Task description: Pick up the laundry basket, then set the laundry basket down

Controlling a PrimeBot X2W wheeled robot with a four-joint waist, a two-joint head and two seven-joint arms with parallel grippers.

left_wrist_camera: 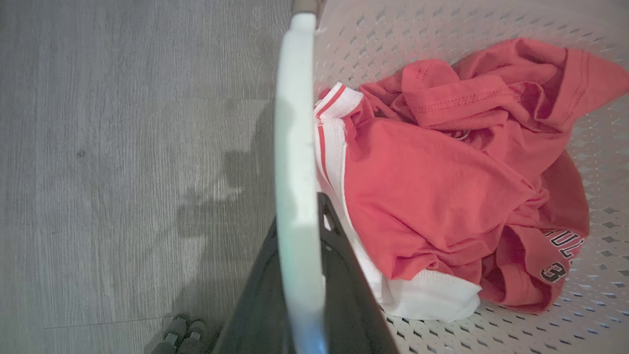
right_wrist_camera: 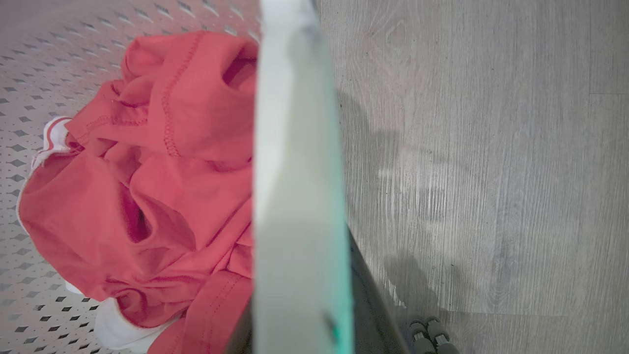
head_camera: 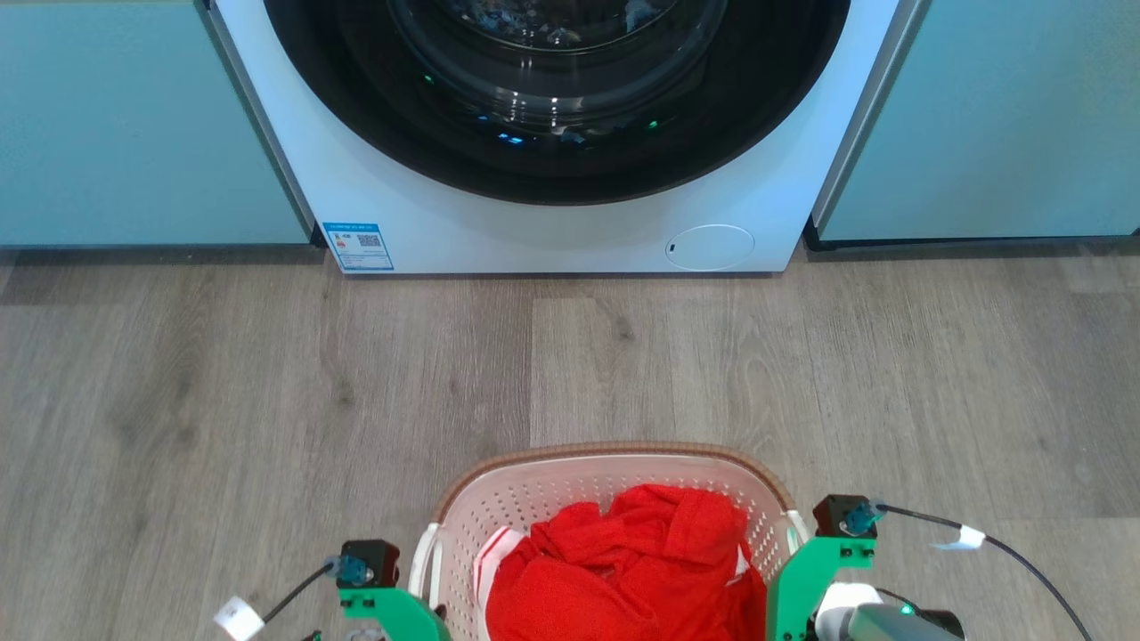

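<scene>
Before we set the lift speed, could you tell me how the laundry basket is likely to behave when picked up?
The laundry basket looks like perforated plastic, so it is probably light but slightly flexible. Its load is a crumpled red garment, soft and unlikely to shift much. Held at both side handles, it seems unlikely to tip.

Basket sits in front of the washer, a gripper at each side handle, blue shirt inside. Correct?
No. The shirt in the laundry basket is red with white trim, not blue; the left wrist view shows it. The rest holds: washer behind, left gripper and right gripper at the side handles.
</scene>
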